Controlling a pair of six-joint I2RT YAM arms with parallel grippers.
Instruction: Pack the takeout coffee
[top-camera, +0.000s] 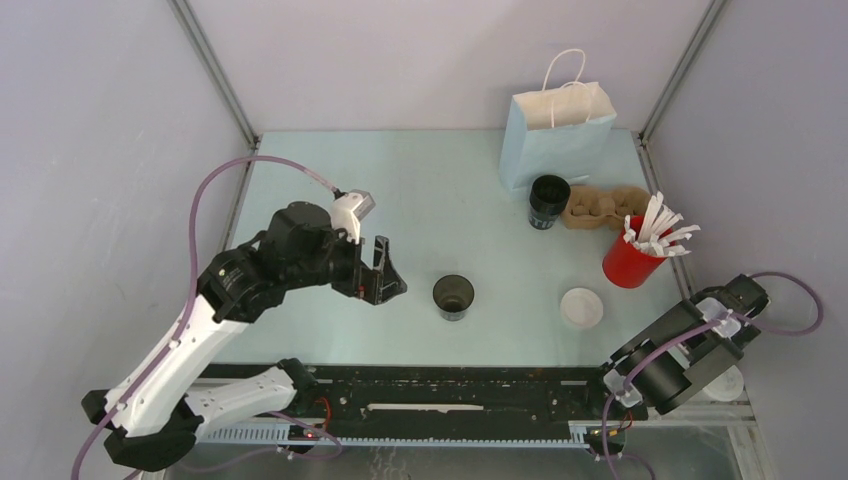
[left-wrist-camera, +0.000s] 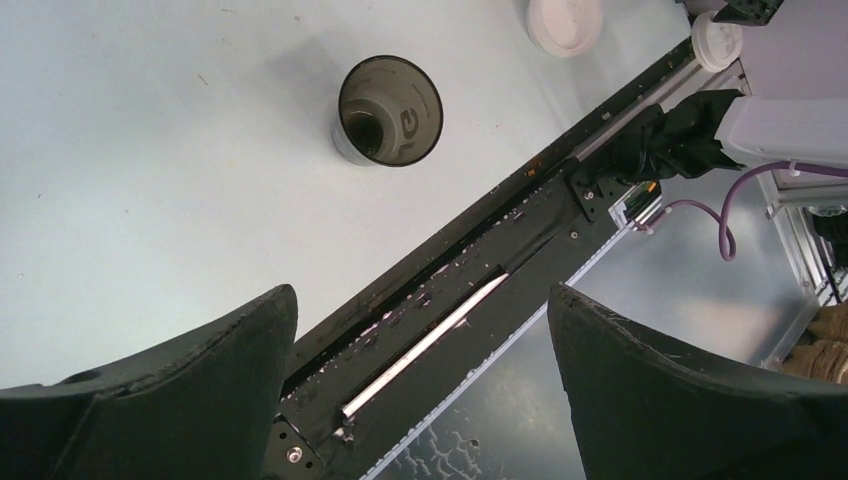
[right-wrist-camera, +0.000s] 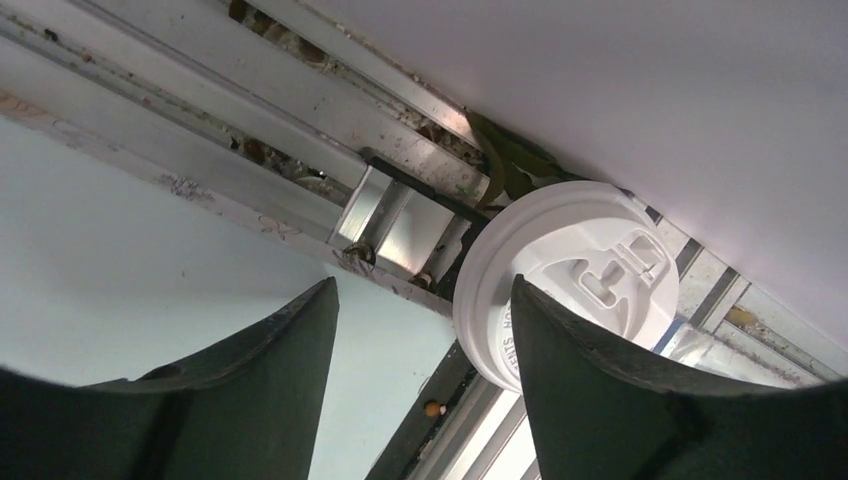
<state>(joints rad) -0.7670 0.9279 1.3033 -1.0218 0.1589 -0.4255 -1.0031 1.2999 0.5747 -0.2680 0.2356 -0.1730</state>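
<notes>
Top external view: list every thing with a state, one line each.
Centre cup: upright, no lid.
Far cup: upright, no lid.
Table lid: lying loose.
Paper bag: standing upright.
Red cup: upright, holding sticks.
Left gripper: open, empty.
Right gripper: open, empty.

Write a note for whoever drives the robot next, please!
Left pincer: open, empty, beside the open black cup in the middle of the table.
Right pincer: open, empty, by a white lid on the rail past the table's near right corner.
Second lid lies on the table; second black cup stands at the cardboard carrier's left end, blue paper bag behind.
Done: no cup lidded.
Left: lid cups, load carrier, bag.
</notes>
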